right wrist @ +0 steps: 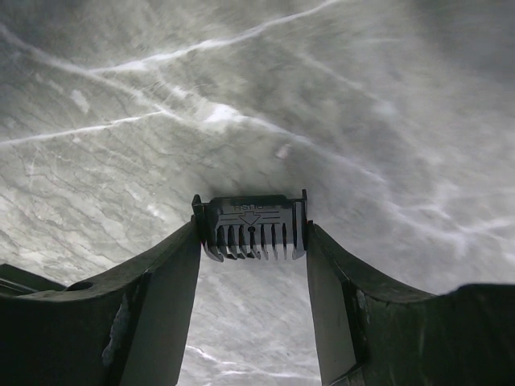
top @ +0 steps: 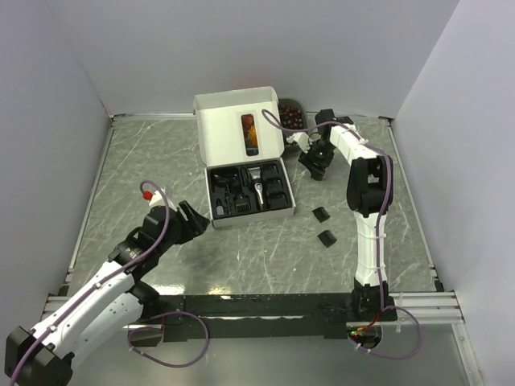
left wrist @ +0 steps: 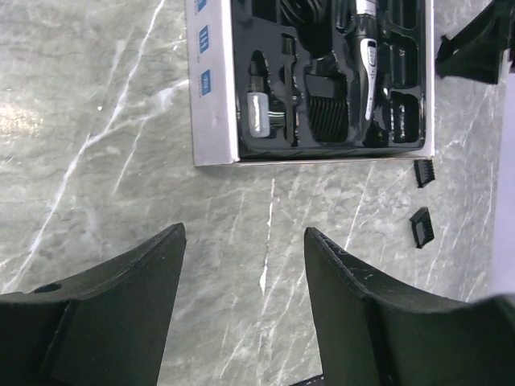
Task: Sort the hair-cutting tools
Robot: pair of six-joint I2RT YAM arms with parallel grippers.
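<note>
The table [top: 145,161] is a grey marbled surface closed in by white walls [top: 241,40] at the left, top and right of the overhead view, with a dark rail [top: 265,304] along its bottom edge. Open marble shows across the upper left of the frame and in the strip between the box and the rail. The white box [top: 211,121] stands at upper centre with its lid raised and its black compartments facing up. A tray of fruit [top: 291,112] sits just behind the box's upper right corner, against the back wall. The clipper [top: 259,189] lies in a compartment of the box, with other black parts in the pockets around it. The right gripper [top: 315,166] hangs just right of the box, near the tray of fruit. In its wrist view it is clamped on a black comb guard [right wrist: 251,221], one finger on each end, teeth pointing down the frame, over bare table. Whether that guard touches the surface cannot be told. Two more guards lie loose on the table, lower in the frame than that gripper and right of the box: the upper loose guard [top: 321,214] and the lower loose guard [top: 327,238], near each other but apart. The left gripper [top: 193,219] sits at left centre, just off the box's lower left corner, jaws apart and empty. Its wrist view shows bare table between its fingers, with the box's front edge beyond.
</note>
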